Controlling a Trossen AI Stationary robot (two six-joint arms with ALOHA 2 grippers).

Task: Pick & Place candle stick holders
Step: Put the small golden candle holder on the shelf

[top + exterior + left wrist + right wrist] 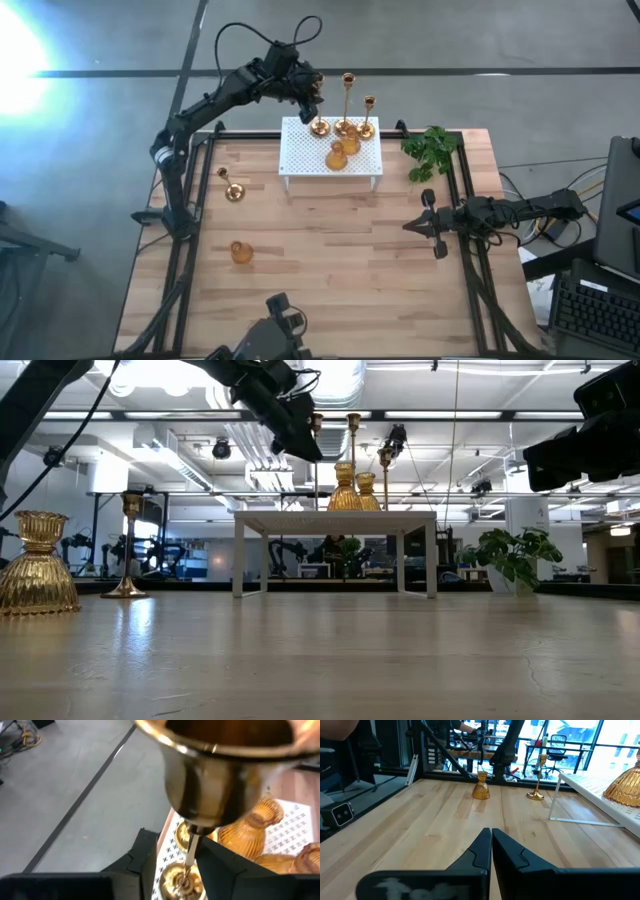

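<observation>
Left claw point(312, 108) straddles a tall candle stick holder point(319, 126) on the white stand point(300, 160).

Tall holders: four (three on the stand point(331, 160): one point(319, 126) under the left gripper point(310, 105), one point(346, 101), one point(367, 118); one on the table point(231, 187))
Squat holders: three (two on the stand point(336, 158) and point(350, 143), one on the table point(241, 252))
Holders in all: seven
Stands: one
Sprigs: one point(431, 150)
Arms: two
Grippers: two (left above the stand, right point(428, 224) over the table's right side)
</observation>
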